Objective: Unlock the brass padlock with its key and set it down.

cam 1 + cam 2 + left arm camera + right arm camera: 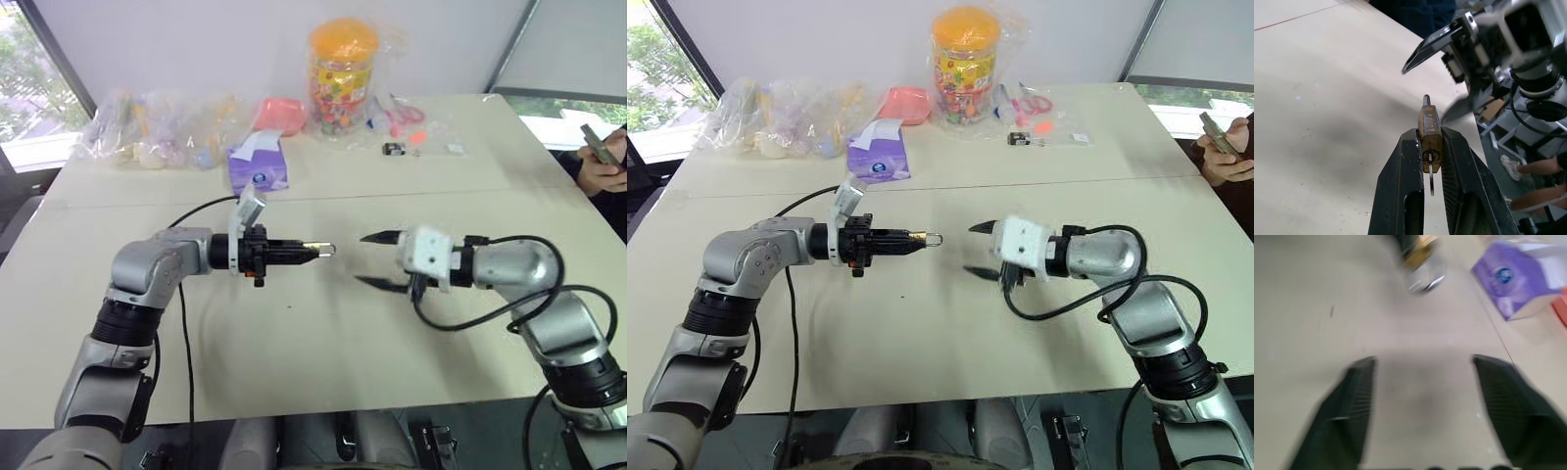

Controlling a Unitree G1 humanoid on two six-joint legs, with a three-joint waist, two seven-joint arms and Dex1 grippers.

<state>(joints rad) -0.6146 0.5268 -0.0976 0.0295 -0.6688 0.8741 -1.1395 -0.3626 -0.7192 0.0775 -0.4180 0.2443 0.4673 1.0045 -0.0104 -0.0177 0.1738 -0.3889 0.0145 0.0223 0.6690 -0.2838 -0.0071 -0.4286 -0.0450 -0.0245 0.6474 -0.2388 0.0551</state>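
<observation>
Left gripper (315,250) is clamped tight on the brass padlock (1430,134), body pinched between both fingers (1400,196). Padlock's long axis runs along the fingers, roughly level, shackle end sticking out past the tips toward the right gripper (374,260). A thin metal piece, probably the key (1431,180), hangs from the body's keyhole end between the fingers.

Right gripper's fingers are spread wide with nothing between them, tips facing the padlock across a short gap, not touching it.

Padlock is held in the air above the table (323,343); nothing lies under it. Well beyond the padlock sits a purple tissue pack (258,164), then a candy jar (342,73), plastic bags (157,132) and small clutter along the far edge. A person's hand with a phone (600,162) is off to the right of the padlock.
</observation>
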